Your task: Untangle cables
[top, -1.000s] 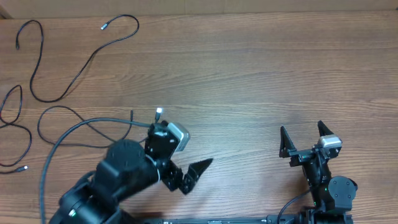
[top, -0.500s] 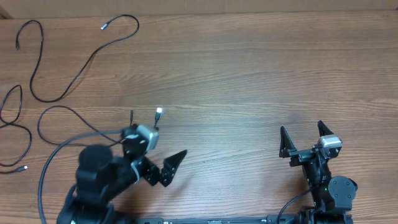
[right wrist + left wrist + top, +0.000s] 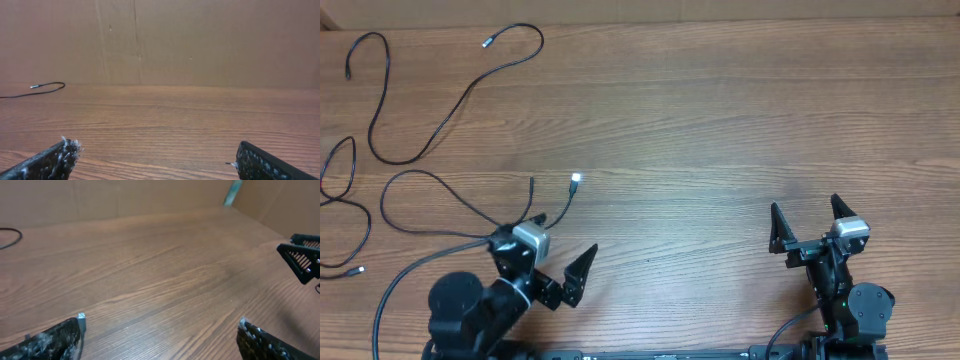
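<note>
Several thin black cables lie on the left of the wooden table. One S-shaped cable (image 3: 440,125) runs to a silver plug at the back. A second cable (image 3: 345,200) curls at the far left edge. A third cable (image 3: 420,178) loops to a bright plug tip (image 3: 576,181). My left gripper (image 3: 566,240) is open and empty, just in front of that plug; the plug tip (image 3: 81,316) shows beside its left finger (image 3: 160,340). My right gripper (image 3: 807,218) is open and empty at the front right, far from the cables; its jaws (image 3: 157,157) frame bare wood.
A cardboard wall (image 3: 200,40) stands behind the table. A distant cable end (image 3: 45,90) lies at the far left of the right wrist view. The right gripper's finger (image 3: 302,260) shows at the right edge of the left wrist view. Thick arm wiring (image 3: 395,290) trails at the front left.
My left arm has drawn back to the left. The cables and the right arm have not moved.
</note>
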